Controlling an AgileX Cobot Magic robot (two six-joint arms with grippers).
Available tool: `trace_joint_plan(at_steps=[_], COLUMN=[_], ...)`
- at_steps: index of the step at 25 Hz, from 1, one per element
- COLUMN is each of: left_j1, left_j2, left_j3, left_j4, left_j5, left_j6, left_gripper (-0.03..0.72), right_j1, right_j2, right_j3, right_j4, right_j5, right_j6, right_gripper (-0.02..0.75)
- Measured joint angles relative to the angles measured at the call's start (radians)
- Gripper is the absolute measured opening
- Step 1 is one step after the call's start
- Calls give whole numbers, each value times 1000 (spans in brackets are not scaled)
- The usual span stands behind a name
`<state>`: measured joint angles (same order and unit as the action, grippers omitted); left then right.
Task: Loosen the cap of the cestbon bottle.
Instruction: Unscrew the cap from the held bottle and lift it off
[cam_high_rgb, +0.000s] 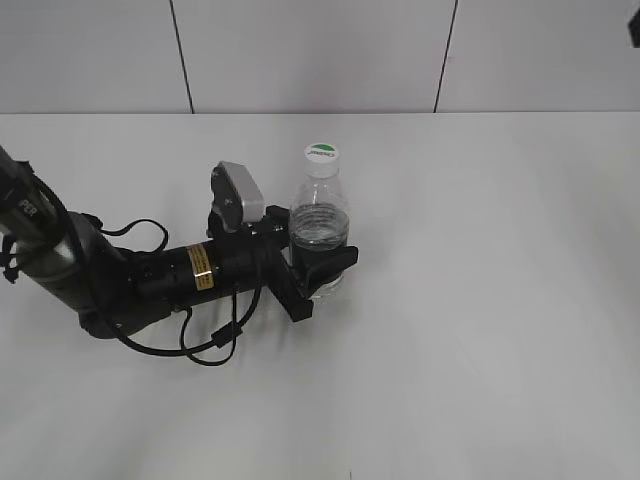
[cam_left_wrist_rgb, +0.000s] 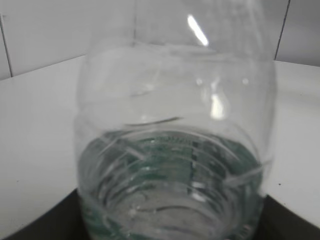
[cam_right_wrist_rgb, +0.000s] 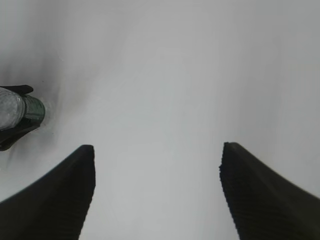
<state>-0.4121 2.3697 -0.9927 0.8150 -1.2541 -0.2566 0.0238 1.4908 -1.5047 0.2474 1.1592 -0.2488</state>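
Note:
The cestbon bottle (cam_high_rgb: 320, 215) stands upright on the white table, clear with a dark green label low on its body. Its white cap (cam_high_rgb: 322, 153) with a green mark sits on the neck. My left gripper (cam_high_rgb: 324, 279) reaches in from the left and is shut on the bottle's lower body. In the left wrist view the bottle (cam_left_wrist_rgb: 175, 150) fills the frame, with dark fingers (cam_left_wrist_rgb: 35, 227) at the bottom corners. My right gripper (cam_right_wrist_rgb: 157, 147) hangs open over bare table, nothing between its fingers. The bottle (cam_right_wrist_rgb: 22, 110) shows at that view's left edge. The right arm is outside the exterior view but for a small dark part at the top right edge.
The left arm lies low across the table (cam_high_rgb: 480, 300) with a loose black cable (cam_high_rgb: 215, 340) beside it. A tiled wall (cam_high_rgb: 300, 50) runs along the table's far edge.

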Motion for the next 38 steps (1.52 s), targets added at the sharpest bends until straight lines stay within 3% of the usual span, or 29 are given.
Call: trace_joint_plan(at_steps=[17,23,32,38], left_j1=[0,0,0,0], left_j2=[0,0,0,0], left_j3=[0,0,0,0], left_j4=[1,1,1,1], left_j5=[-1,-1,-1,-1], left_j6=[0,0,0,0], left_gripper=[405,405,405,405], right_j1=[235,288,438,494], right_j2=[425,465,531,577], right_j3=[-382,-397,-397,-398], right_j4=[-35,53,60,66], right_j5=[54,56,56,58], right_j6=[88,133,204,230], right_gripper=[615,598,596,595])
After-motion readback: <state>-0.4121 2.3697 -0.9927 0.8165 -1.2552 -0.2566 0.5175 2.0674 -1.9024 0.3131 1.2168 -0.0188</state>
